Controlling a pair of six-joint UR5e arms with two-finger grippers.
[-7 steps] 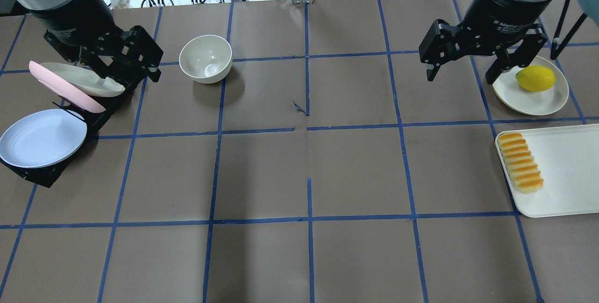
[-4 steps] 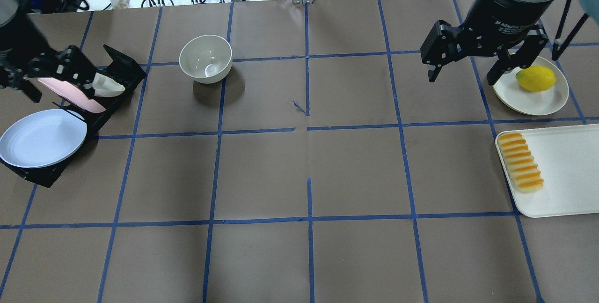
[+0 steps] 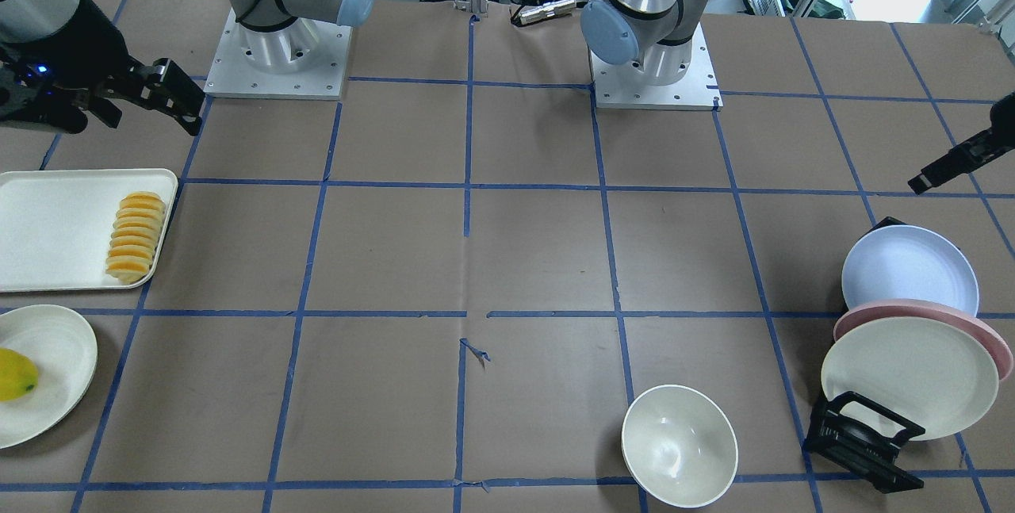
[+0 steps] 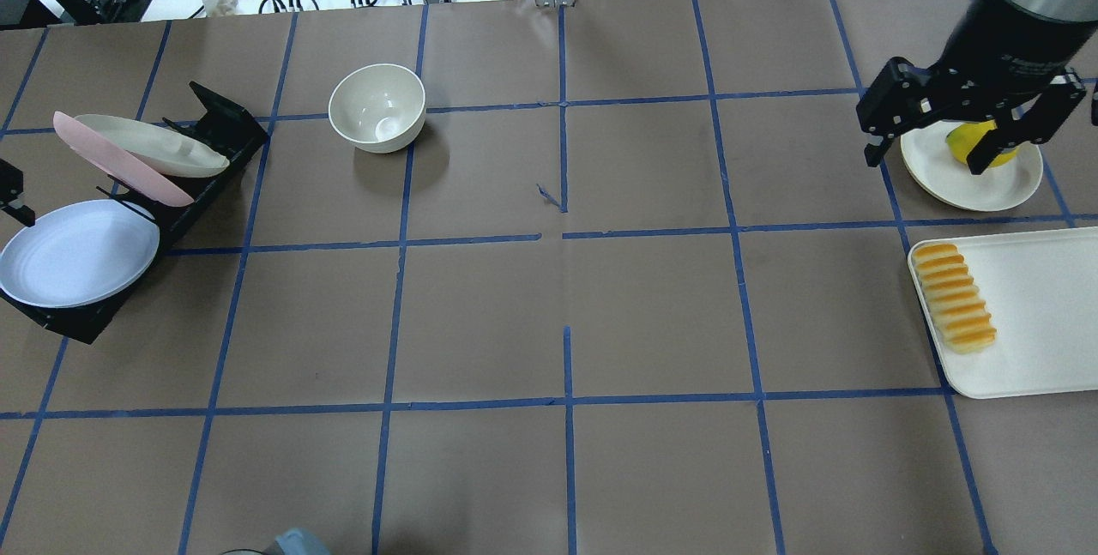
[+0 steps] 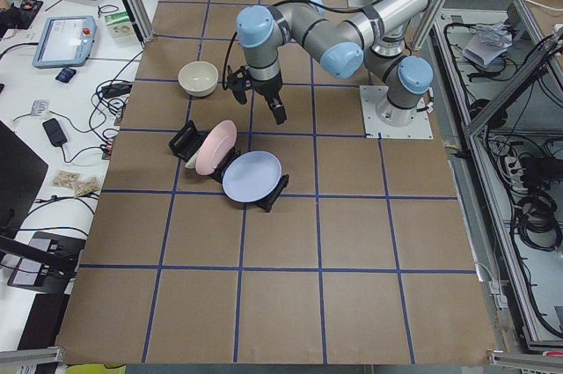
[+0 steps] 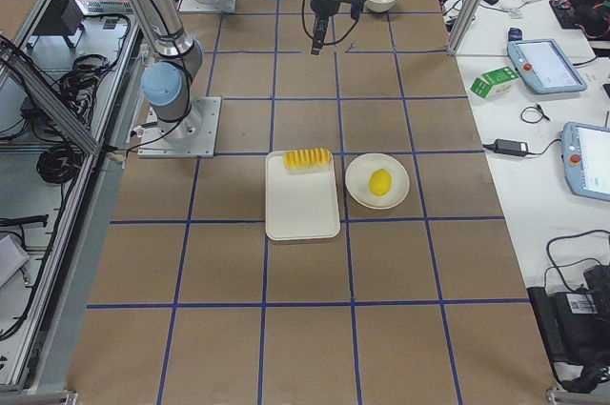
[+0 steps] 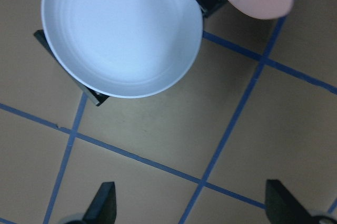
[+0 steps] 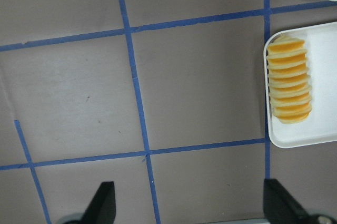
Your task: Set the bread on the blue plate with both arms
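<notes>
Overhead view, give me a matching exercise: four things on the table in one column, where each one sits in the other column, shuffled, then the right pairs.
Things
1. bread
2. lemon
3. blue plate
4. bowl

Places
A. propped in the black rack
B. straight on the table, on its own
C. on the white tray
D. on the cream plate beside the tray

Pairs: 1-C, 2-D, 3-A, 4-B
</notes>
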